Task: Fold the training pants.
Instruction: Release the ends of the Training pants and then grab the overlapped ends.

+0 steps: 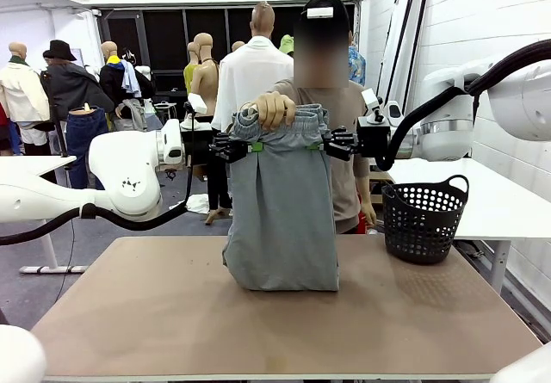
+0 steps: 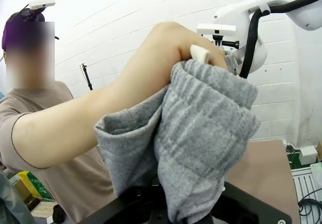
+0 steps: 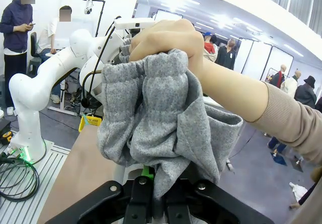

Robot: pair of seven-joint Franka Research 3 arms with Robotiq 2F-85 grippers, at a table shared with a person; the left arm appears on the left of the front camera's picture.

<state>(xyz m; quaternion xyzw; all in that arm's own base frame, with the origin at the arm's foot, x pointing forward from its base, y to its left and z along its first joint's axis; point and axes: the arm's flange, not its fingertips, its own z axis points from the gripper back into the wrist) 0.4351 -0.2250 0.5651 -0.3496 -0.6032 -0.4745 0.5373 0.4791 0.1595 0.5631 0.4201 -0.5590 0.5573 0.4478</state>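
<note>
Left gripper [image 1: 251, 147] and right gripper [image 1: 318, 146] are each pinched onto a waistband side of the training pants [image 1: 284, 215], which hang with their lower end slumped on the table [image 1: 129, 314] and a person's hand [image 1: 274, 108] gripping the top; the bite looks shallow, though it's hard to judge, so an uneven pull could slip the jersey free.

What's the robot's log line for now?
left gripper: shut on training pants; right gripper: shut on training pants; person's hand: grips waistband; bottom: rests on table
</note>
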